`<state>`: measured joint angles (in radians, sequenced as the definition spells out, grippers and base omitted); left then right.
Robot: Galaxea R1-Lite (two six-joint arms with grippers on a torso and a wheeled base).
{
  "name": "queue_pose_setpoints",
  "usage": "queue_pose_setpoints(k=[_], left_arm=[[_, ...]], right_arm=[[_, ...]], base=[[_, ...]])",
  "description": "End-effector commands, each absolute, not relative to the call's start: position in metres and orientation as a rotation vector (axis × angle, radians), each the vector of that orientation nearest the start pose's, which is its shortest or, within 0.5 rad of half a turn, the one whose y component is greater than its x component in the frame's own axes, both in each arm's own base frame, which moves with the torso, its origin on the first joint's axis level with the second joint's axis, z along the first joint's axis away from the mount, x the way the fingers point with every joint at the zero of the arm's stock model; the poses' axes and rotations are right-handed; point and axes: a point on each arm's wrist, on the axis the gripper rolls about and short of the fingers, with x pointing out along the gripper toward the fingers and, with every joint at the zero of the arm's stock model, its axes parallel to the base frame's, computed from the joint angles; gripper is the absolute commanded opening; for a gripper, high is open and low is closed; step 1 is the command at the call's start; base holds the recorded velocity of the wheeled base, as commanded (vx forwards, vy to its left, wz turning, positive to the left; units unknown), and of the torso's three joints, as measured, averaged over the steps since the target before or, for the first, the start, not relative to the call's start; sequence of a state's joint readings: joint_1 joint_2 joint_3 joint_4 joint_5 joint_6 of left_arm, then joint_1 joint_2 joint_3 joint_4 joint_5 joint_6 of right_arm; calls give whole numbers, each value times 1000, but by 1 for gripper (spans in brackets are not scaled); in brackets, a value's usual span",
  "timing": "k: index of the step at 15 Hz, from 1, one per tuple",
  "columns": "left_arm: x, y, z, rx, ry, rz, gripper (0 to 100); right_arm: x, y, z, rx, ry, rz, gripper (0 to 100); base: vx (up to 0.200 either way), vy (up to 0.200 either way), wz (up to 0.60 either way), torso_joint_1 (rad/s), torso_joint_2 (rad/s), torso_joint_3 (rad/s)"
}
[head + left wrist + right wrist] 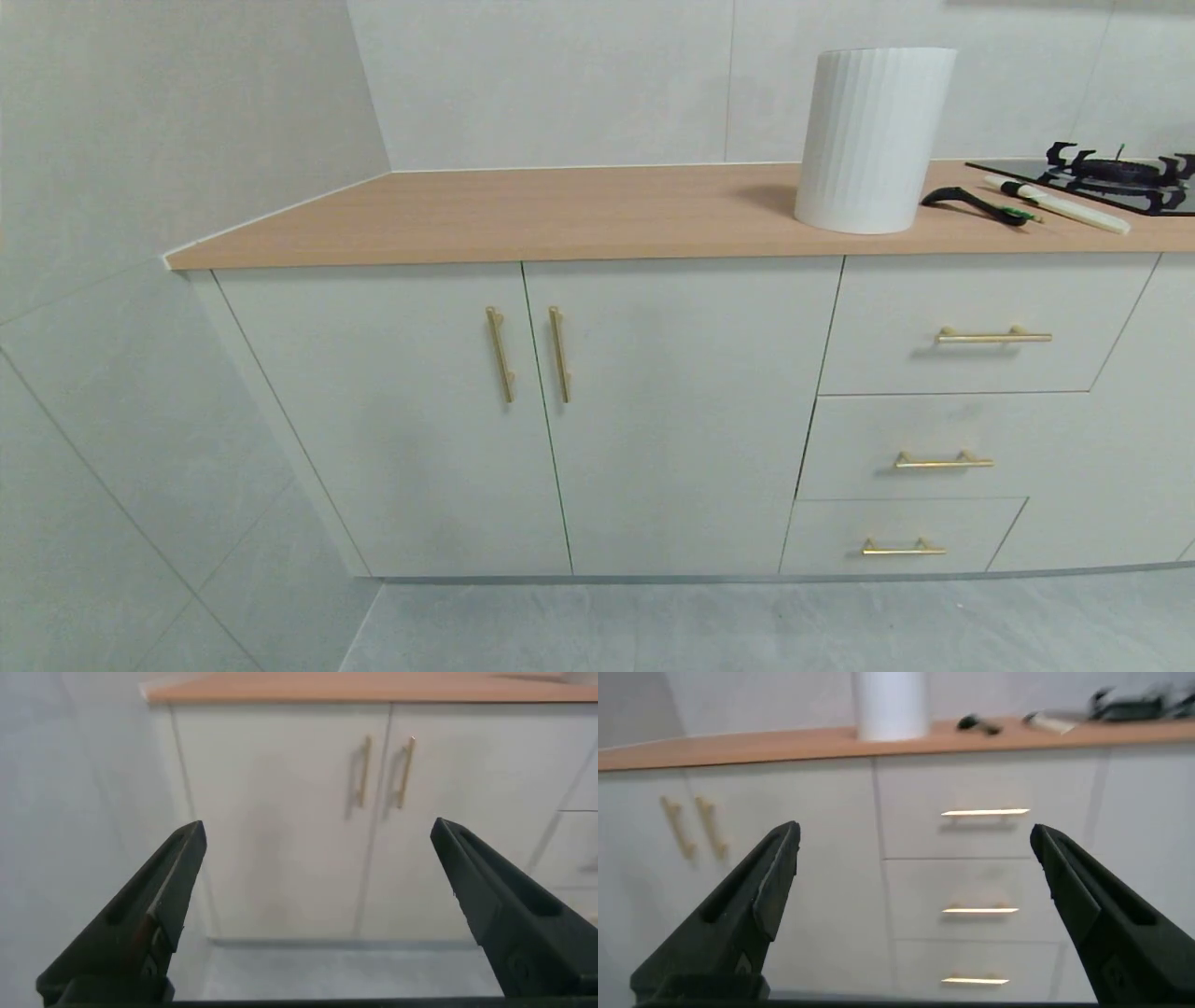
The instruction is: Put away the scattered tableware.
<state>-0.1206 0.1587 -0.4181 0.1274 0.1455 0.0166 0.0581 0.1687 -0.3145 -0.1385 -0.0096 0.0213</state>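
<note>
A tall white ribbed holder point(873, 140) stands on the wooden counter point(523, 210) toward the right. Just right of it lie a black-handled utensil point(976, 203) and a long cream-coloured utensil point(1060, 205). In the right wrist view the white holder point(890, 705) and the utensils point(980, 724) sit far off on the counter. My left gripper point(318, 849) is open, low in front of the cabinet doors point(374, 812), with nothing in it. My right gripper point(915, 849) is open too, facing the drawers point(985, 859), well short of the counter.
A black gas hob point(1116, 173) sits at the counter's far right. Below are two cabinet doors with gold handles point(527, 355) and three drawers point(943, 457). A tiled wall closes the left side point(140, 280). Grey floor lies in front point(747, 625).
</note>
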Motion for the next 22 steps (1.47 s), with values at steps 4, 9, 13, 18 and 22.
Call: queue_pose_setpoints(k=[4,9,13,18,22], left_arm=[[-65,3,157,23,-209,124,100],[-41,3,118,38,-101,133,100],[-25,2,90,50,-94,90,100],[-23,1,77,46,-10,51,100],[-23,1,76,6,0,37,100]], right_arm=[[-58,0,158,15,-356,-4,100],[-24,0,89,-56,-121,-11,100],[-23,0,77,-57,-15,-8,100],[-23,0,75,-25,6,-9,100],[-23,0,75,-17,6,-9,100]], base=[[0,0,0,0,0,0],[0,0,0,0,0,0],[0,0,0,0,0,0],[0,0,0,0,0,0],[0,0,0,0,0,0]])
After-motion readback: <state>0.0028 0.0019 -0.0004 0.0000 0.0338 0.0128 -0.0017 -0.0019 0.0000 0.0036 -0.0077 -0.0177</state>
